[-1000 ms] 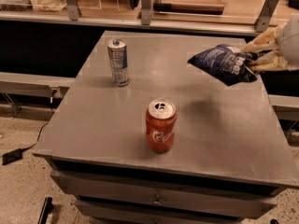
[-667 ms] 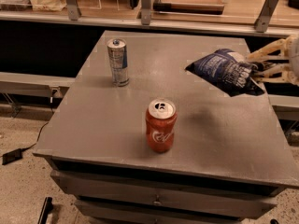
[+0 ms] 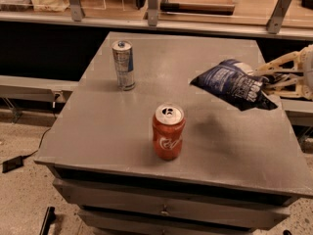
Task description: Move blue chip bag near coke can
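The blue chip bag, crinkled navy foil with white print, hangs in the air above the right side of the grey table, casting a shadow below it. My gripper reaches in from the right edge and is shut on the bag's right end, its pale fingers above and below the foil. The coke can, red-orange with white script and a silver top, stands upright near the table's front middle, to the lower left of the bag and apart from it.
A taller slim silver-and-blue can stands upright at the table's back left. A counter with metal posts runs behind the table. Drawer fronts sit under the tabletop. A cable lies on the floor at left.
My gripper has carried the chip bag slightly downward, toward the table's front and nearer the coke can. Both cans have stayed put.
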Tool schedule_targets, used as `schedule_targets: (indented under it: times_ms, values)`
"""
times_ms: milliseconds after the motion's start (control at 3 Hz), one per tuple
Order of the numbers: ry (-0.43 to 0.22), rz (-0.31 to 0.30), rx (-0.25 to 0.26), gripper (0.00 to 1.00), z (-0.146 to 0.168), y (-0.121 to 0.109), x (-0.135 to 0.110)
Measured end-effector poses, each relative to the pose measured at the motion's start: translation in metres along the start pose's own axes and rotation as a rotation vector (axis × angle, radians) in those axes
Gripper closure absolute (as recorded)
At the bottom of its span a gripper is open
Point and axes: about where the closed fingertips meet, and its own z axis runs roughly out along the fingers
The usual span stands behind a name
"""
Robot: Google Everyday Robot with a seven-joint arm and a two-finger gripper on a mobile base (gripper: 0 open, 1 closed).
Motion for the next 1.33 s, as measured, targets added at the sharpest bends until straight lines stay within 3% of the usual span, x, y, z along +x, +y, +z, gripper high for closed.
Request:
schedule_targets:
  times_ms: [667, 1333]
  values:
    - [-0.092, -0.022, 0.05, 1.0, 0.023, 0.028, -0.032]
    - [-0.123, -0.026, 0.06, 1.0, 0.04, 0.04, -0.051]
